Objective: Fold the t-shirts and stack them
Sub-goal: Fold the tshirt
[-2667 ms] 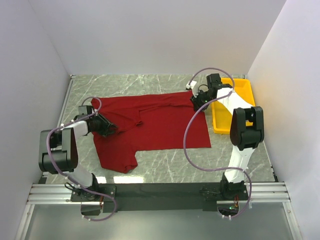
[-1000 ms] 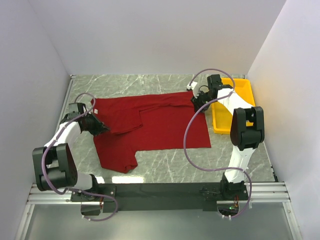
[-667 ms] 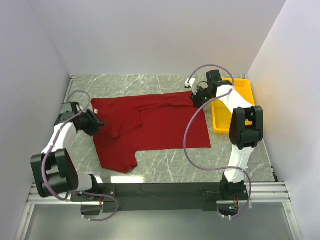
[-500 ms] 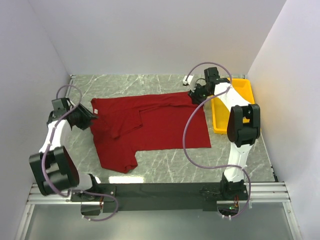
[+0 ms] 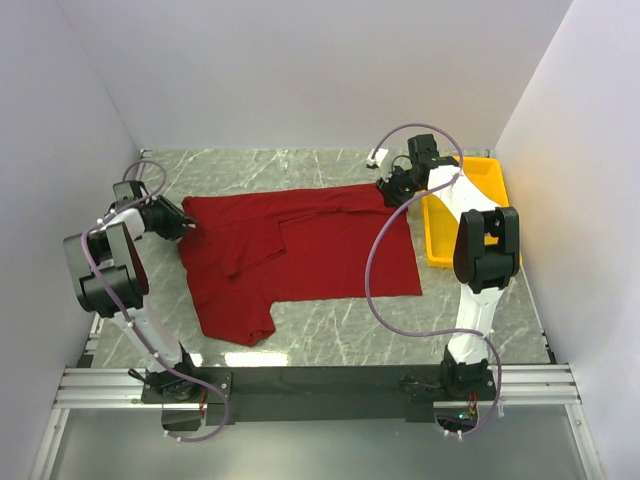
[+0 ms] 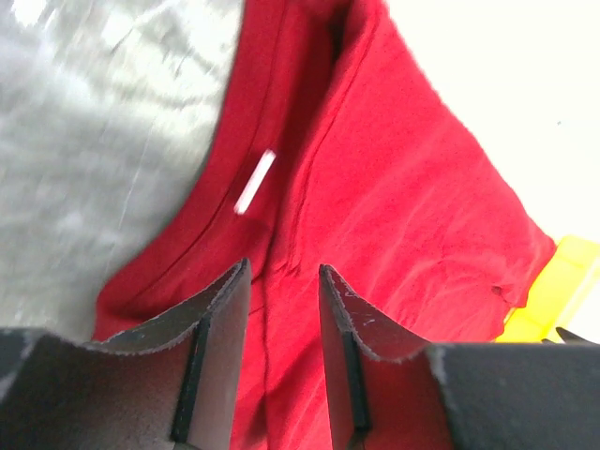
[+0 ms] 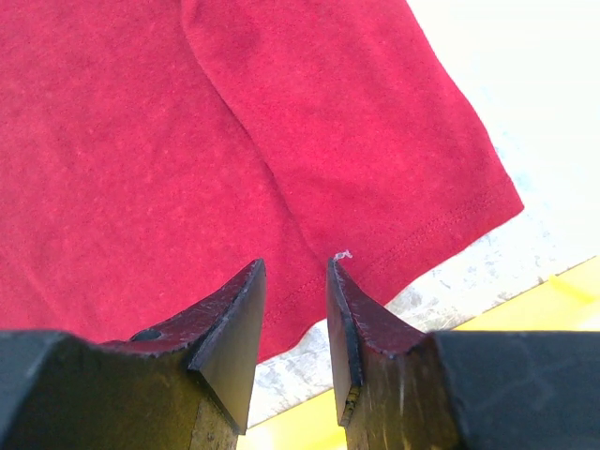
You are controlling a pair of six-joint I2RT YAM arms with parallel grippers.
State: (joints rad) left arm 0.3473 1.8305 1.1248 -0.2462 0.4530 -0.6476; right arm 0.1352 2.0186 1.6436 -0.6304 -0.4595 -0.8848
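The dark red t-shirt [image 5: 310, 250] lies spread flat on the marble table [image 5: 330, 340], with one sleeve pointing toward the near edge. My left gripper [image 5: 183, 224] hovers at the shirt's left edge, open, with nothing between its fingers. In the left wrist view the left gripper [image 6: 284, 274] is over the collar area, and the white neck tag [image 6: 254, 182] lies just ahead of it. My right gripper [image 5: 386, 188] stands at the shirt's far right corner, open. In the right wrist view the right gripper [image 7: 295, 267] is above the stitched hem [image 7: 441, 225], apart from the cloth.
A yellow plastic tray [image 5: 478, 215] sits against the right wall, just beyond my right arm, and its edge [image 7: 562, 300] shows in the right wrist view. White walls enclose the table on the left, back and right. The arm bases and a metal rail line the near edge.
My left gripper moved left and back to the shirt's left edge, and began to close. My right gripper shifted slightly back along the far right corner.
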